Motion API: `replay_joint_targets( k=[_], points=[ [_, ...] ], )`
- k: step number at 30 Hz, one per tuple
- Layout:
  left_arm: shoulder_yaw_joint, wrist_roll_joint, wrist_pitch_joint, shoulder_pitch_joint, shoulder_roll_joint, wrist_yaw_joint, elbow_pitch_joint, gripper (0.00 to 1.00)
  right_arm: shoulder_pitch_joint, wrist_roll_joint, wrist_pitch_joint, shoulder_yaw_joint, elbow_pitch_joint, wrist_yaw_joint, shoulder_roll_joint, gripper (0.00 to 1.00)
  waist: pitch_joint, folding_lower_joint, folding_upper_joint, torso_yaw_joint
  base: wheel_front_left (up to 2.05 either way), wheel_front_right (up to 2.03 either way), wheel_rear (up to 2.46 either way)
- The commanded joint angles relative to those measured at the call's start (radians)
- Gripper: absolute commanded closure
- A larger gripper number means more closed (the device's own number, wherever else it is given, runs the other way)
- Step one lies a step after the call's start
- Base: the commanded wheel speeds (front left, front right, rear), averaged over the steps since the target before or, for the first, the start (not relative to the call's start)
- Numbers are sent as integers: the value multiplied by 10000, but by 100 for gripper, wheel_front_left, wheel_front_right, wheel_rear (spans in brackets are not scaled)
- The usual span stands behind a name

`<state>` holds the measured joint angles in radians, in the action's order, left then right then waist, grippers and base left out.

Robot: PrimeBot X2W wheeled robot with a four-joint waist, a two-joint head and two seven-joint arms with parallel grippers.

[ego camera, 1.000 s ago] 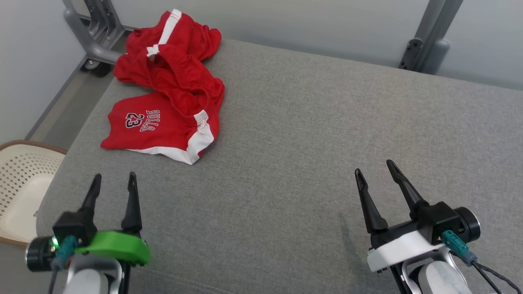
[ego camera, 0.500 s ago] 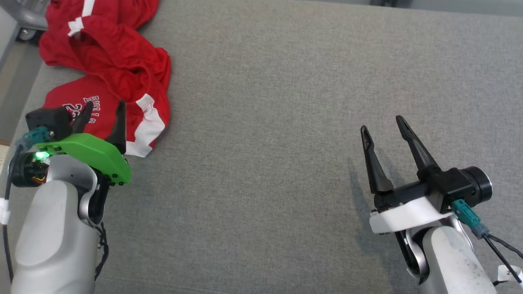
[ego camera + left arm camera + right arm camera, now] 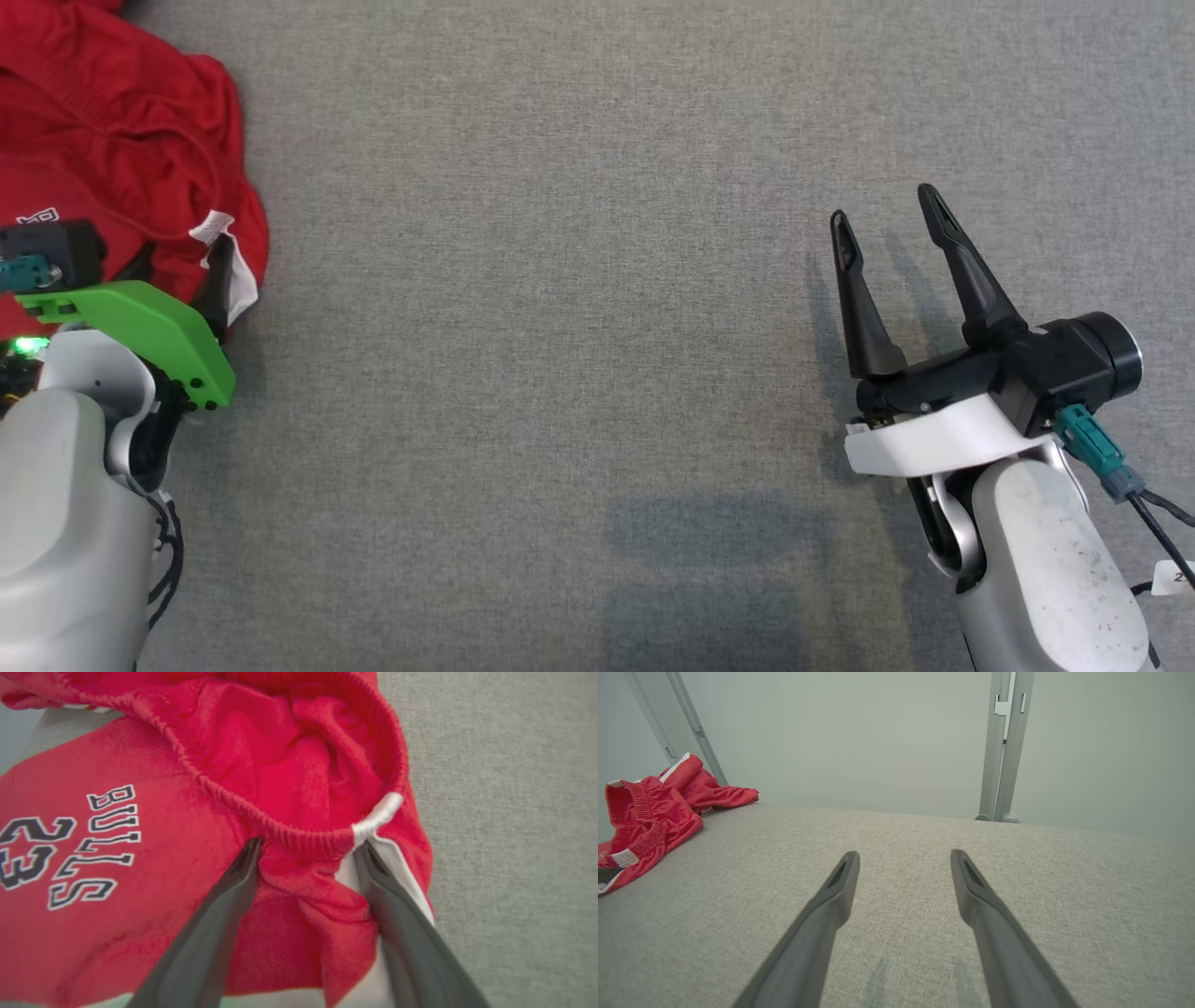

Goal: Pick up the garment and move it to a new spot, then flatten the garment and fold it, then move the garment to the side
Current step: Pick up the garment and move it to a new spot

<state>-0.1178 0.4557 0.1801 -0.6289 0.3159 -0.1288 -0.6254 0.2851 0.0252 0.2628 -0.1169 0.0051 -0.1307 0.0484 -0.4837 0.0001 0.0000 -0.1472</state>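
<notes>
Garment [image 3: 112, 121] is a pair of red shorts in soft jersey knit, all crumpled, lying at the far left of the grey woven table [image 3: 560, 373]. Left gripper [image 3: 309, 847] is right on top of it, jaws wide and holding nothing. The tips straddle the ribbed elastic waistband [image 3: 289, 835] just where the white side stripe [image 3: 380, 812] meets it; can't tell if they're touching the cloth. The band runs roughly tip to tip, so I'd guess closing bunches that stretch. Right gripper [image 3: 885, 210] is also wide and empty, well apart over bare table — left arm's clearly the nearer. Floppy stuff, it'll probably drape when lifted.
</notes>
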Motion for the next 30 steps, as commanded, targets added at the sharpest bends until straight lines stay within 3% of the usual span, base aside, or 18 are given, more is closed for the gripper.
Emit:
replay_joint_targets(
  k=[1,3,4,5,6,7,8,21,30],
  points=[
    [-31,99,179,-71,70,-13,-196,0,151,76,31,-10,-68,-1,36,0,-260,-1,0,258,0,0,0],
    [-25,148,307,-92,161,-13,-296,0,191,97,31,-31,-72,-1,36,0,-273,-1,0,293,0,0,0],
    [-11,159,361,-104,212,-1,-348,9,219,120,31,-51,-72,-2,36,0,-266,-1,0,311,0,0,0],
    [1,155,365,-108,256,19,-373,37,234,154,31,-66,-72,-1,36,0,-247,-1,0,330,0,0,0],
    [27,138,296,-115,305,67,-358,55,229,178,31,-73,-66,-1,36,0,-216,-1,0,350,0,0,0],
    [50,128,215,-137,355,94,-320,95,216,185,31,-79,-56,-1,36,0,-176,-1,0,373,0,0,0],
    [59,100,116,-143,405,94,-270,100,198,220,31,-72,-47,-2,36,0,-122,-1,0,396,0,0,0],
    [-757,-544,-878,72,1388,-4,2295,100,-321,575,31,167,63,-2,36,0,1238,-1,0,901,0,0,0],
    [-2352,-575,-69,129,2160,-15,4982,100,-986,780,31,533,209,-1,33,0,2550,-1,0,2001,0,0,0]
  ],
)
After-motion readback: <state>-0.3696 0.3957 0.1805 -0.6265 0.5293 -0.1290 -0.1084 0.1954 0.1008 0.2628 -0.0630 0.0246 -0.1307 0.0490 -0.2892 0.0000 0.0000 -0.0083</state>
